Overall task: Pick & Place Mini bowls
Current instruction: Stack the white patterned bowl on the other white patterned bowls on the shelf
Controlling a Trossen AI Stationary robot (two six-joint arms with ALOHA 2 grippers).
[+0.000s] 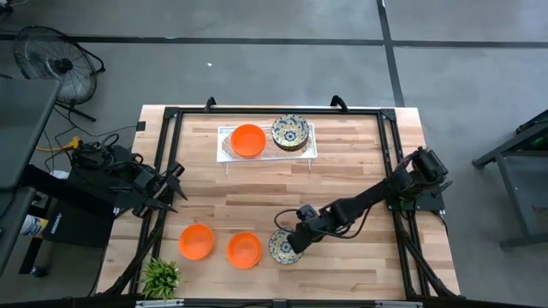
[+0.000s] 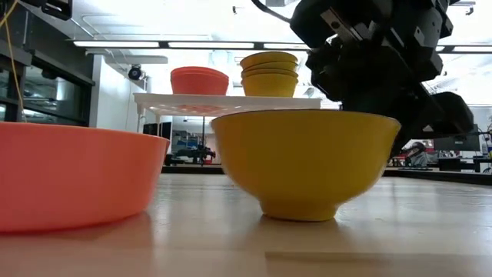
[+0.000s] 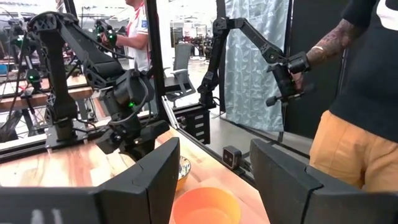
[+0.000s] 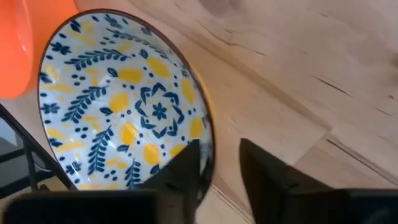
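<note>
Three mini bowls stand on their feet along the table's near edge: two orange-red ones (image 1: pixel 196 241) (image 1: pixel 244 250) and a floral one (image 1: pixel 281 246) with a yellow outside (image 2: pixel 305 158). More sit stacked on the white tray (image 1: pixel 310 147): orange-red bowls (image 1: pixel 248 141) and floral bowls (image 1: pixel 290 132). My right gripper (image 4: pixel 219 167) is low over the near floral bowl (image 4: pixel 124 106). One finger (image 4: pixel 186 165) is inside its rim and the other (image 4: pixel 267 171) outside, with a strip of table showing between rim and outer finger. My left gripper (image 1: pixel 171 190) waits open at the table's left side.
A small green plant (image 1: pixel 160 275) stands at the near left corner. The raised tray (image 2: pixel 227 100) sits by the far edge on thin legs. A black frame (image 1: pixel 257 111) borders the table. A person (image 3: pixel 367 93) stands beyond the table. Bare wood lies between tray and near bowls.
</note>
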